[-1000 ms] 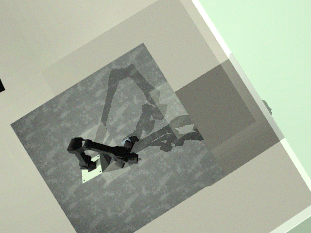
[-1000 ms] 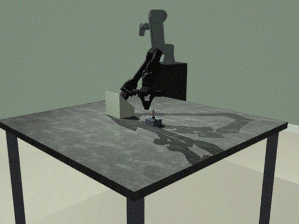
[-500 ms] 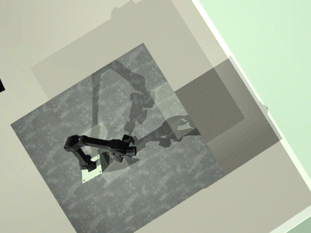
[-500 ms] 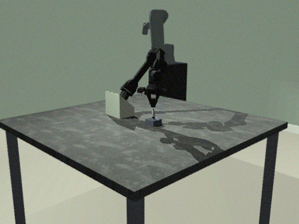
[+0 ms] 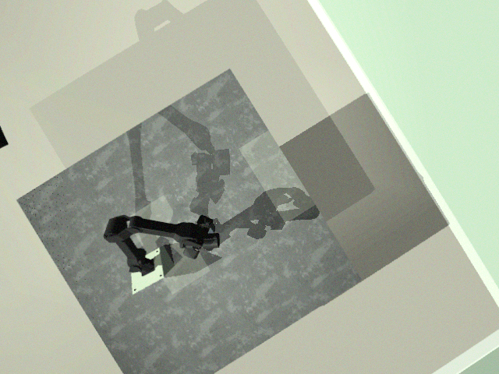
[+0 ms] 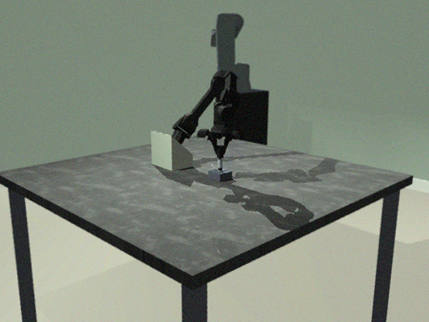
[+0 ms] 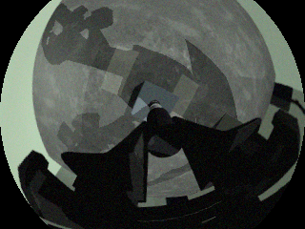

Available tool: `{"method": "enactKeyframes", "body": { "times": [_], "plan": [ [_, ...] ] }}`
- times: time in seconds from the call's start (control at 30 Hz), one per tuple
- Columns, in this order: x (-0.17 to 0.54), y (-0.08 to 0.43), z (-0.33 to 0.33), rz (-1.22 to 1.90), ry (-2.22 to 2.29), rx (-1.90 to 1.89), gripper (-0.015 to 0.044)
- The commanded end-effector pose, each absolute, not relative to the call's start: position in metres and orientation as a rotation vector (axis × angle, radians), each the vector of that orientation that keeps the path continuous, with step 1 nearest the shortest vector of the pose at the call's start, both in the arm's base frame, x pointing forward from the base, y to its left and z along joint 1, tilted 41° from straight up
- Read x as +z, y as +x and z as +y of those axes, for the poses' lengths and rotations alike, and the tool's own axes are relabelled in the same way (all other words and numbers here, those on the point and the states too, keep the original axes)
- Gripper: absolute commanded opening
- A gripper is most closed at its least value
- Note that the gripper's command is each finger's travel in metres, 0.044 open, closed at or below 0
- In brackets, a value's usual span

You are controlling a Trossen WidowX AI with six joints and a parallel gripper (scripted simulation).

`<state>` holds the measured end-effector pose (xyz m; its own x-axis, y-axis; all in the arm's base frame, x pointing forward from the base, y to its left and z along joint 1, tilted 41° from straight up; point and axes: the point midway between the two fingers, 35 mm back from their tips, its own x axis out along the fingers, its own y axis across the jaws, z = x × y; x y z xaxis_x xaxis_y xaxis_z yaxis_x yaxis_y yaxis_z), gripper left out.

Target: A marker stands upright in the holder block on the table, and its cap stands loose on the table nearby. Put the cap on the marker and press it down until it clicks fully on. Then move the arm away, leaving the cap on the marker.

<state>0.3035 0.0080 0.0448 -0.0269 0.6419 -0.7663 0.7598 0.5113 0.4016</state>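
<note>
The small blue-grey holder block (image 6: pixel 220 175) (image 7: pixel 162 95) sits on the table. The marker (image 6: pixel 220 163) stands upright in it, a short light shaft with a dark lower part in the exterior view. My gripper (image 6: pixel 219 154) (image 7: pixel 159 122) is shut on the dark cap (image 7: pixel 160 117), directly over the marker. The fingers point down and their tips are at the marker's top. In the wrist view the cap lines up with the marker and hides most of it. Whether cap and marker touch, or how far they overlap, I cannot tell. In the top view the arm hides block and marker.
A pale wedge-shaped box (image 5: pixel 148 279) (image 6: pixel 162 151) stands on the table (image 5: pixel 257 314) (image 6: pixel 130 214) close to the arm's base, left of the gripper in the exterior view. Shadows of the arm fall across the table around the block. A black box (image 6: pixel 255 114) stands behind the table.
</note>
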Motion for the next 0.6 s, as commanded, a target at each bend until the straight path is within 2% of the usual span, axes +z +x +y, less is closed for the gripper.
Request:
{"method": "enactKeyframes", "body": {
  "times": [0.0,0.57],
  "plan": [
    [0.039,0.302,0.014,1.735,1.196,-0.142,0.0],
    [0.019,0.301,0.032,1.735,1.197,-0.14,0.0]
  ]
}}
